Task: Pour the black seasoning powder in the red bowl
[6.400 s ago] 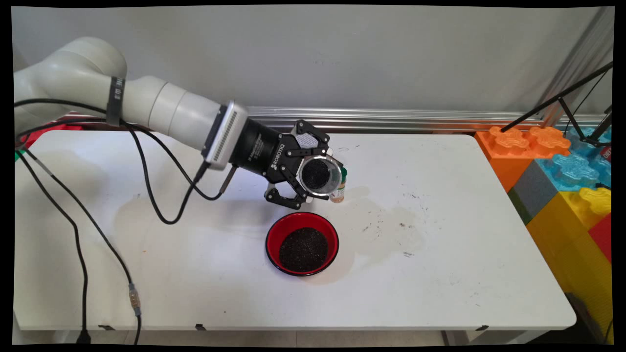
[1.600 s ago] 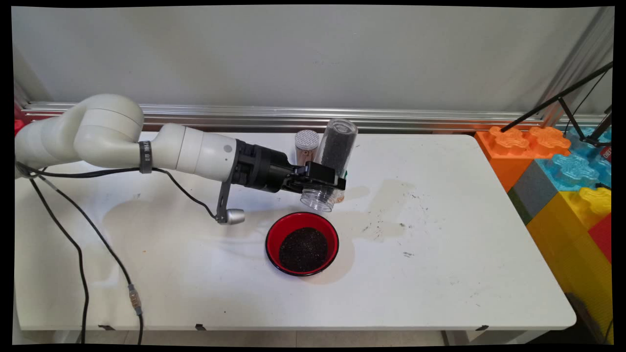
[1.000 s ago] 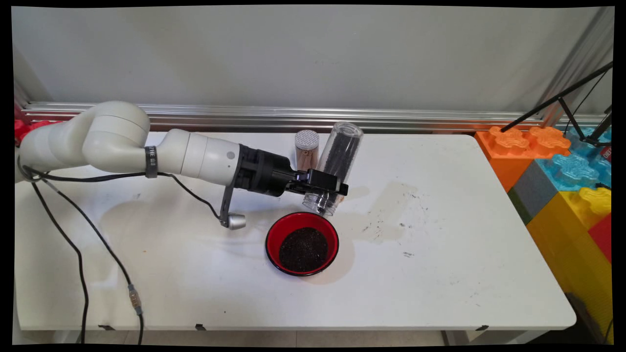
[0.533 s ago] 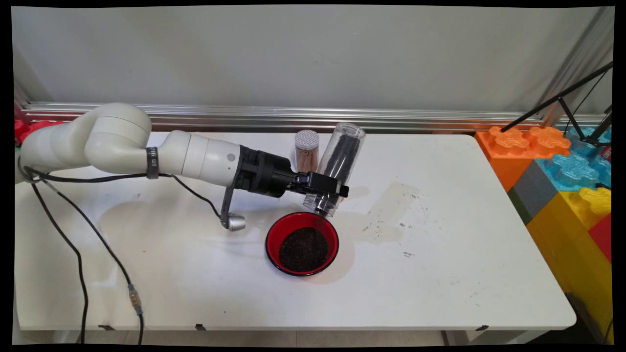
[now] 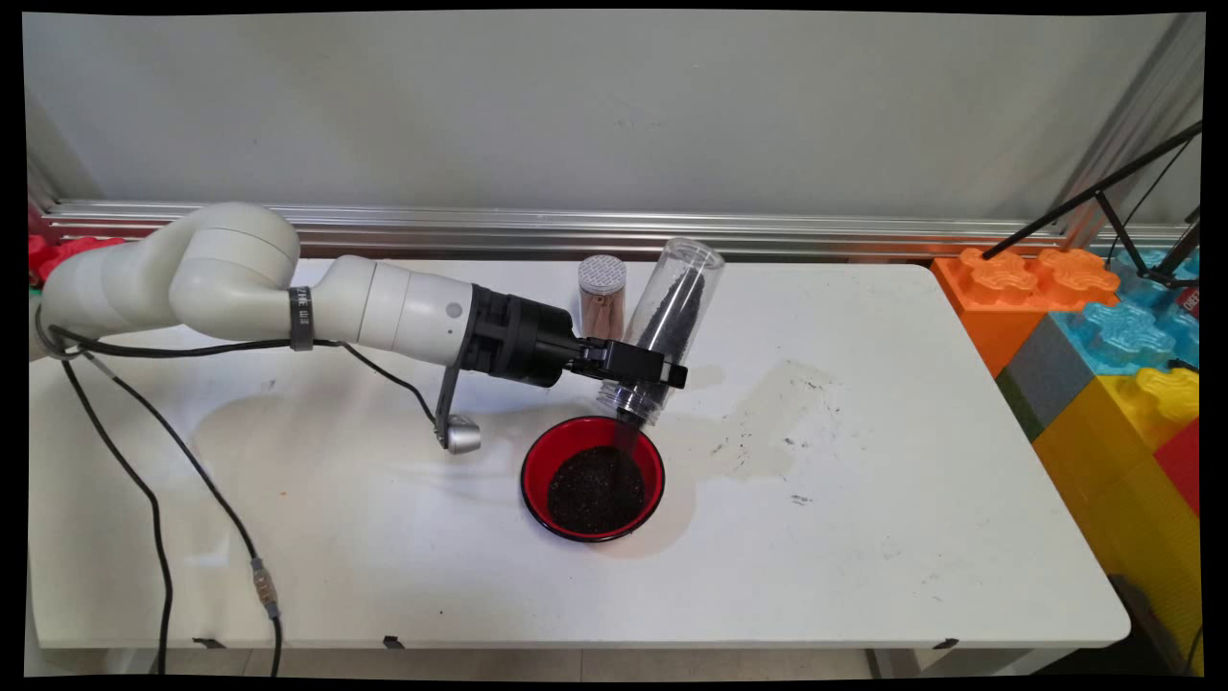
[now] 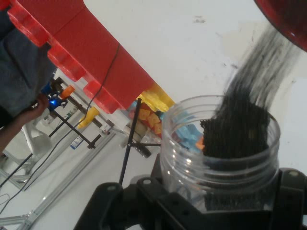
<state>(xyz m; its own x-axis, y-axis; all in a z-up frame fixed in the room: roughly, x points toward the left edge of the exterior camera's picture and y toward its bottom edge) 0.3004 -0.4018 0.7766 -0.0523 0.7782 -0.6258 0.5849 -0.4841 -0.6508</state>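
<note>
My gripper (image 5: pixel 641 369) is shut on a clear plastic jar (image 5: pixel 667 321) of black grains, gripping it near its open mouth. The jar is tipped mouth-down, its base up and to the right. A thin stream of black grains (image 5: pixel 625 437) falls from the mouth into a red bowl (image 5: pixel 542 461) just below, which holds a heap of the same grains. In the hand view the jar mouth (image 6: pixel 220 153) sits between my fingers (image 6: pixel 292 191), grains sliding out toward the red bowl's rim (image 6: pixel 288 24) at the upper right.
A small jar with a white perforated lid (image 5: pixel 602 296) stands just behind the gripper. Scattered grains and a stain (image 5: pixel 767 422) lie to the bowl's right. Large coloured toy blocks (image 5: pixel 1103 326) stand off the table's right end. Black cables (image 5: pixel 153 480) hang at the left.
The jar went from mouth-up to upside down over the bowl, then tilted further to the right. Grains that stayed inside a moment ago now stream into the bowl.
</note>
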